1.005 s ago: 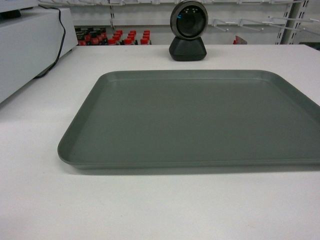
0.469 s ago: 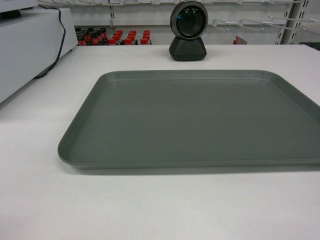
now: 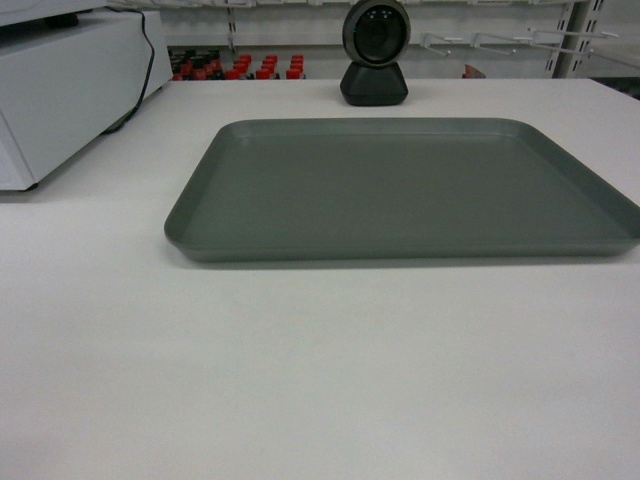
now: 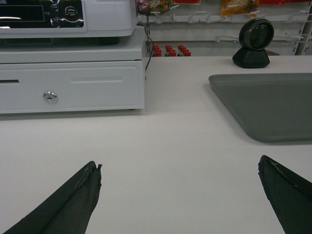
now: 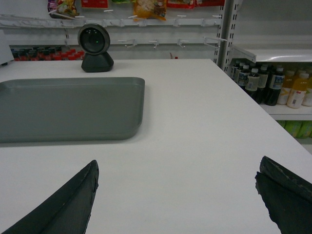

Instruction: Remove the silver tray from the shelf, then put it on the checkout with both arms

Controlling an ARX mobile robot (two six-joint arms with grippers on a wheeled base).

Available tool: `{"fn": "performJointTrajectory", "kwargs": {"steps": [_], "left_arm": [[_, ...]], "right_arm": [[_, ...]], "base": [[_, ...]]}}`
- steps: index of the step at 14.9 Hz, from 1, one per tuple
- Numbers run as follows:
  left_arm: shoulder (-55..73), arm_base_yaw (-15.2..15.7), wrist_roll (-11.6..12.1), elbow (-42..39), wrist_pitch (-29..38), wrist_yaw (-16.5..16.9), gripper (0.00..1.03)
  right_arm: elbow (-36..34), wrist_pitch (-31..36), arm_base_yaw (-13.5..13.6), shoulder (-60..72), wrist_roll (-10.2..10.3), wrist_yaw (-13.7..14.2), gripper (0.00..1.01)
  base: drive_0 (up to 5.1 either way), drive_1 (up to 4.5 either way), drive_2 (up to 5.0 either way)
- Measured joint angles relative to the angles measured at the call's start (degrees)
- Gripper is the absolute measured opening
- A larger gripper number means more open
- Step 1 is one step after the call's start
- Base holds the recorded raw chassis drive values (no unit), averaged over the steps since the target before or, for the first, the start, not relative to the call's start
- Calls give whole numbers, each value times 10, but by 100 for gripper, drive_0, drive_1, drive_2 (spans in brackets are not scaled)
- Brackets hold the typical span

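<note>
Head view is showing the silver tray [image 3: 405, 185] lying flat on the white checkout desk [image 3: 300, 380], its long axis running 9-to-3 o'clock, with the black scanner [image 3: 375, 52] standing just beyond its far rim at 12 o'clock. Neither arm is appearing in that view. From the left wrist camera, the left gripper [image 4: 180, 195] is spreading wide and holding nothing, and the silver tray [image 4: 273, 105] is sitting ahead toward 1 o'clock, apart from it. From the right wrist camera, the right gripper [image 5: 178, 195] is likewise gaping wide and empty, with the tray [image 5: 68, 107] lying toward 11 o'clock. Both grippers are looking about equally near, so the placement is judged done.
</note>
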Motion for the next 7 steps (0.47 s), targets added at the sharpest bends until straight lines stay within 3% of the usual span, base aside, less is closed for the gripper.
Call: {"fn": "performJointTrajectory", "kwargs": {"steps": [7], "left_arm": [[0, 0, 0, 0, -1, 0, 98]], "right_arm": [[0, -1, 0, 0, 0, 0, 98]], "base": [[-6, -419, 406]]}}
